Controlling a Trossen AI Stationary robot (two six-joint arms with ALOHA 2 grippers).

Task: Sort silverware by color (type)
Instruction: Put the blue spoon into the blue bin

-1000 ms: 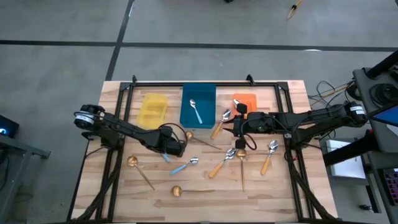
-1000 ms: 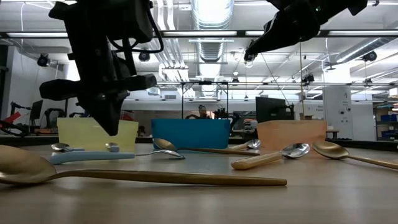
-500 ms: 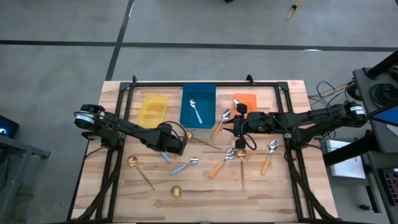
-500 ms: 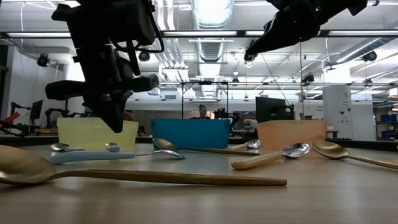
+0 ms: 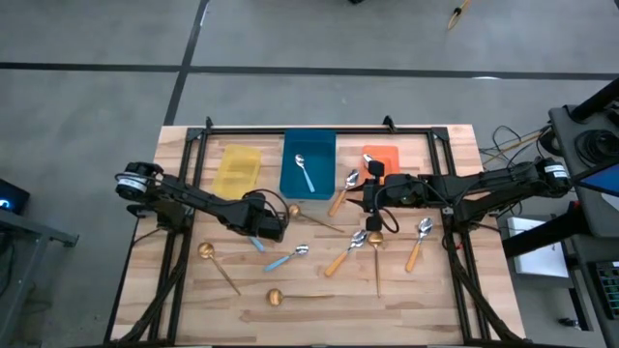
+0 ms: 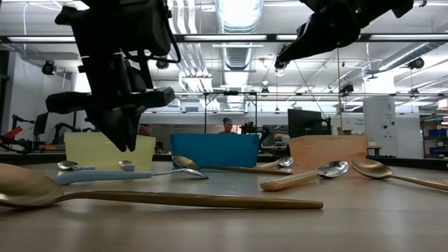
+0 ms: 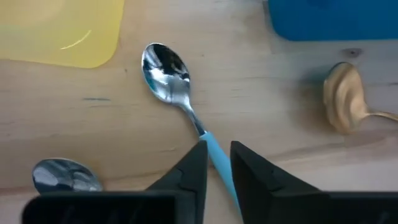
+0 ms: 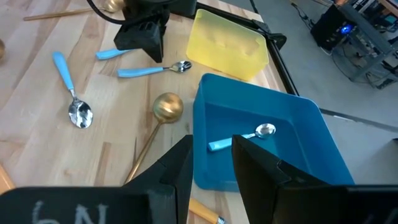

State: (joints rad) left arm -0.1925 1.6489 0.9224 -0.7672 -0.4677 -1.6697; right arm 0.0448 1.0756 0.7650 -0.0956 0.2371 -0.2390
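Silverware lies scattered on the wooden table [image 5: 435,290]: gold spoons, orange-handled ones and blue-handled ones. One blue-handled spoon [image 7: 166,67] lies flat near the yellow bin [image 5: 238,166]. My left gripper [image 7: 216,152] hangs just above it, pointing steeply down. It is open by a narrow gap, one finger on each side of the spoon's blue handle [image 7: 210,142]. In the low view its tips [image 6: 124,145] stay clear of the table. My right gripper [image 5: 371,182] waits, open, high above the table beside the orange bin [image 5: 383,155]; nothing shows between its fingers [image 8: 211,155].
The blue bin [image 5: 308,145] holds one blue-handled spoon [image 5: 305,172]. Another blue-handled spoon [image 5: 287,257] lies nearer the front. A gold spoon [image 5: 295,211] lies close to the right of my left gripper. Further gold spoons [image 5: 275,297] and orange-handled spoons [image 5: 346,253] cover the table's middle and front.
My left gripper has twisted slightly in place above the blue-handled spoon. Nothing on the table has moved.
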